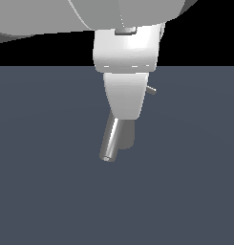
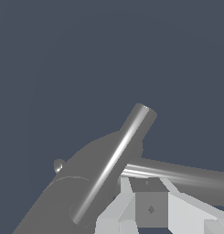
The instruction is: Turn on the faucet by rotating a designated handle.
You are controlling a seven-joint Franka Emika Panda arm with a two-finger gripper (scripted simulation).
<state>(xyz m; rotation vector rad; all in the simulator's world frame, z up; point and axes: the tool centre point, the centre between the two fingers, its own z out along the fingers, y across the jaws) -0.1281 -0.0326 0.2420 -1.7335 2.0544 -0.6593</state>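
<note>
In the exterior view my white gripper (image 1: 126,115) points down and hides most of the faucet (image 1: 129,138). The faucet's shiny slanted spout (image 1: 110,143) sticks out below the gripper. The tip of a small knob (image 1: 151,89) shows at the gripper's right side in that view. In the wrist view the dark round cap of the faucet (image 2: 72,192) lies under the spout (image 2: 118,155). The handle (image 2: 182,176) runs sideways from the cap, right past my gripper (image 2: 147,183). The fingertips are at the rod near the cap. The frames do not show whether the jaws are open or shut.
The faucet stands on a flat dark blue-grey floor (image 1: 47,182). A small knob (image 2: 59,165) pokes out of the cap on the side opposite the handle. The white arm (image 1: 113,14) fills the top of the exterior view.
</note>
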